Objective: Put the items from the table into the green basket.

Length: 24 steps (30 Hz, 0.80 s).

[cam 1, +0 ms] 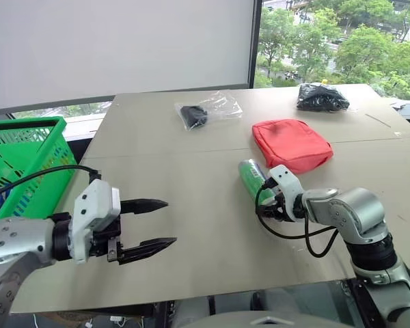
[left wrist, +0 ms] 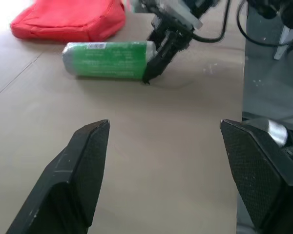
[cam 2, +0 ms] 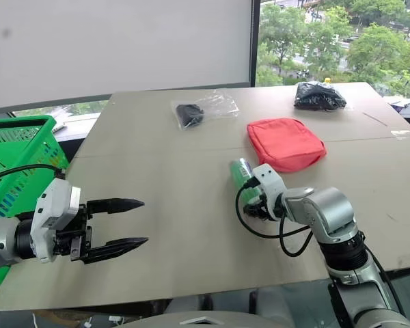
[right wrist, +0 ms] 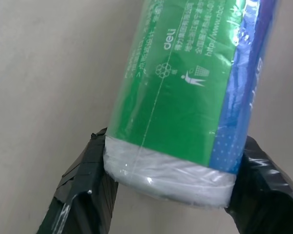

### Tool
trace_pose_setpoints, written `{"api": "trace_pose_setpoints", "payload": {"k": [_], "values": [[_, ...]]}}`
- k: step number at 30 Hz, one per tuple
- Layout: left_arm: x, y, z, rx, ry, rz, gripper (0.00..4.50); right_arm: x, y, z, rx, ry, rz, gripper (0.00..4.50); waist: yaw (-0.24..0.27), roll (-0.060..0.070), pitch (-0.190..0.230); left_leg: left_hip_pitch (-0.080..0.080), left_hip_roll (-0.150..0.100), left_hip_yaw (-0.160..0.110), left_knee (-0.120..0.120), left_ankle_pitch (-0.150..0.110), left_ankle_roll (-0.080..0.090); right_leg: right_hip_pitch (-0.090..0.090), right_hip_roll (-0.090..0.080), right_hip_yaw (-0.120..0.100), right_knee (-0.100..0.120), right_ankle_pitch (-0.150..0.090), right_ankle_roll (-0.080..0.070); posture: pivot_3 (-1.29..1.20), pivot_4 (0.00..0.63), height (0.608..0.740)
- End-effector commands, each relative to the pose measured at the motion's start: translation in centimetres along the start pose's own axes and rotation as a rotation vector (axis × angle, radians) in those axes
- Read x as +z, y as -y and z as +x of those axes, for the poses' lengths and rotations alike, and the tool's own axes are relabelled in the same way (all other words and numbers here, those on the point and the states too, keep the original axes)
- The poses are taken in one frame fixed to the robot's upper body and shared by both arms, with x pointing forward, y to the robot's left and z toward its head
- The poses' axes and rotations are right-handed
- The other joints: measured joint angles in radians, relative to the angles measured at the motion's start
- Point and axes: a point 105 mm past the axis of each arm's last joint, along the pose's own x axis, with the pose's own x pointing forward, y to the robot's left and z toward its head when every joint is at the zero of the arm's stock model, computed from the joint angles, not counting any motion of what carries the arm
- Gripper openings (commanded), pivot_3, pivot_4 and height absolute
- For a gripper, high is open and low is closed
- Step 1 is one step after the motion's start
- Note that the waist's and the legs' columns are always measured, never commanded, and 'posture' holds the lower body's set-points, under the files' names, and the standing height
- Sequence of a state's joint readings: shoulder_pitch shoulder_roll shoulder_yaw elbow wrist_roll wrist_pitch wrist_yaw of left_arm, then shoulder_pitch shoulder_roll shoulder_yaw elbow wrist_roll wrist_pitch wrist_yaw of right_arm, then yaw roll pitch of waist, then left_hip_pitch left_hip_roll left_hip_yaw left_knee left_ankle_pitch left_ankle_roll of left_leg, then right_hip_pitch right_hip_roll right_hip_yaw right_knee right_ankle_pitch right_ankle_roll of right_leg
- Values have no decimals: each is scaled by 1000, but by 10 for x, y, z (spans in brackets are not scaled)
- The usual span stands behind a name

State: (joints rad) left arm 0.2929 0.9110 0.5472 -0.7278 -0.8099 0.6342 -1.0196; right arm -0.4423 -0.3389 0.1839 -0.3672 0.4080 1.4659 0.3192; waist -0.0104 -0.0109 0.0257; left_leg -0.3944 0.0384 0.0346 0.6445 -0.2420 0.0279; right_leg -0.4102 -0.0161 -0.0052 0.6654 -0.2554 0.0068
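Note:
A green, blue and white plastic-wrapped roll lies on its side on the table [cam 1: 191, 273], just in front of the red pouch [cam 1: 290, 143]. My right gripper [right wrist: 176, 144] is at the roll's near end, one finger pressed against each side of it. Over the table's near left part my left gripper [cam 1: 169, 222] hovers open with nothing between its fingers, pointing toward the roll [left wrist: 107, 59]. The green basket [cam 1: 27, 126] stands off the table's left edge. Farther back lie a clear bag with a black object [cam 1: 205, 111] and a black crinkly bag [cam 1: 321, 98].
A seam line crosses the tabletop between the far items and the near ones. A white wall panel and a window with trees stand behind the table. Black cables loop from both wrists.

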Motion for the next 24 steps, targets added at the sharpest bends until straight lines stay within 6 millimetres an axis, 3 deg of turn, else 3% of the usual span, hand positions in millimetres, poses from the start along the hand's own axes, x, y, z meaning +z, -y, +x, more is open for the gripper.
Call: {"api": "trace_pose_setpoints", "payload": {"k": [1, 3, 6, 8, 11, 16, 19, 23, 24], "values": [[7, -20, 17, 163, 163, -102, 3713, 57, -21, -15, 93, 346, -167, 2302, 1, 2, 1, 0, 0, 0, 0, 0, 0, 0, 0, 0, 0, 0, 0, 60, 0, 740], [7, -30, 26, 237, 226, -185, 3713, 69, -28, -18, 121, 438, -231, 2302, 1, 1, 1, -1, 0, -1, 1, 0, 0, 0, 1, 0, 0, 0, 0, 58, 0, 740], [21, -45, 33, 277, 506, -386, 3713, 94, -53, -32, 245, 643, -313, 2302, 2, -1, 0, -2, 0, -1, 2, 0, 0, 0, 1, 1, 0, 1, 0, 58, 0, 740], [27, -56, 35, 294, 635, -490, 3713, 98, -69, -42, 337, 722, -410, 2302, 2, -4, -1, -3, 0, -1, 3, 0, 0, 0, 0, 1, 1, 1, 0, 59, 0, 740], [37, -62, 42, 273, 750, -573, 3713, 99, -79, -47, 379, 777, -545, 2302, 7, -4, -2, -3, 0, -2, 4, 0, 0, 1, 0, 0, 0, 1, 0, 62, 0, 740], [53, -40, 59, 83, 783, -596, 3713, 95, -86, -45, 403, 791, -698, 2302, 12, -4, -2, -2, -1, -2, 5, 0, 0, 2, 0, 0, 1, 1, 0, 62, 0, 740], [51, -28, 67, 7, 737, -600, 3713, 93, -86, -45, 414, 794, -745, 2302, 14, -4, -1, -1, -1, -2, 5, 0, 0, 2, 1, 0, 1, 1, -1, 54, 0, 740], [46, -33, 73, 11, 717, -601, 3713, 92, -86, -44, 422, 796, -765, 2302, 19, -4, -1, -1, -1, -2, 5, 0, 0, 2, 2, 0, 1, 1, -1, 49, 0, 740], [47, -35, 73, 18, 721, -601, 3460, 92, -85, -44, 423, 797, -767, 2302, 20, -3, -1, -1, -1, -2, 5, 0, 0, 2, 2, 0, 1, 1, -1, 47, 0, 740]]}}
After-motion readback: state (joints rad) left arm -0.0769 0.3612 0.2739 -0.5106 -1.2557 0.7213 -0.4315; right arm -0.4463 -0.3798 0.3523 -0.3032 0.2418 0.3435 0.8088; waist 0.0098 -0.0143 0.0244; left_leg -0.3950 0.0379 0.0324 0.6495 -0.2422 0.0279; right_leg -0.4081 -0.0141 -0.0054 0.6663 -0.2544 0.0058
